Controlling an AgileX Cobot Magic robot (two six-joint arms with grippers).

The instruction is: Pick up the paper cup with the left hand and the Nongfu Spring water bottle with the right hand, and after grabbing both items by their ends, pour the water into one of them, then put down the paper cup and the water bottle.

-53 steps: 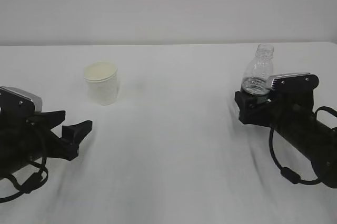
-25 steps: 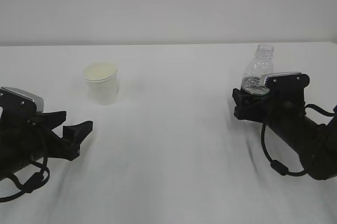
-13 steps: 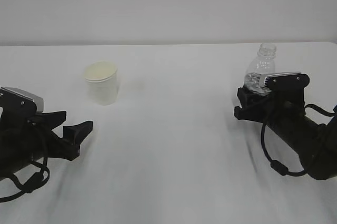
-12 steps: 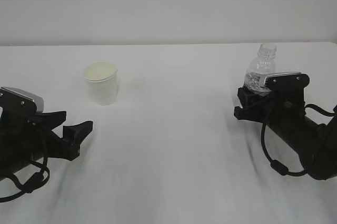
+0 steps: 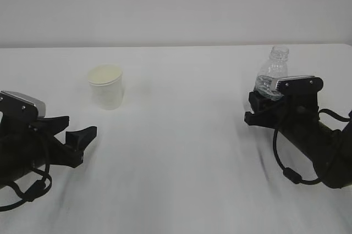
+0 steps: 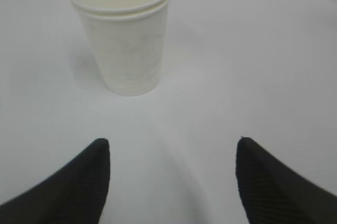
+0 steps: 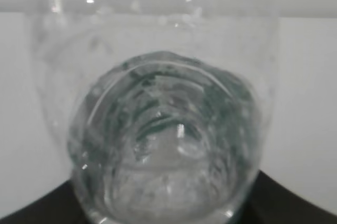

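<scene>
While the paper cup [image 5: 106, 86] stands free toward the tabletop's far left, we keep our left hand [image 5: 74, 139] near it with jaws apart and nothing between them. Our right hand [image 5: 264, 109] sits around the lower body of the Nongfu Spring water bottle [image 5: 273, 73] near the right edge; whether it grips firmly we cannot tell. We judge the cup light and crushable, the capless bottle thin, slippery and easily spilled, so low, gentle holds suit both.
</scene>
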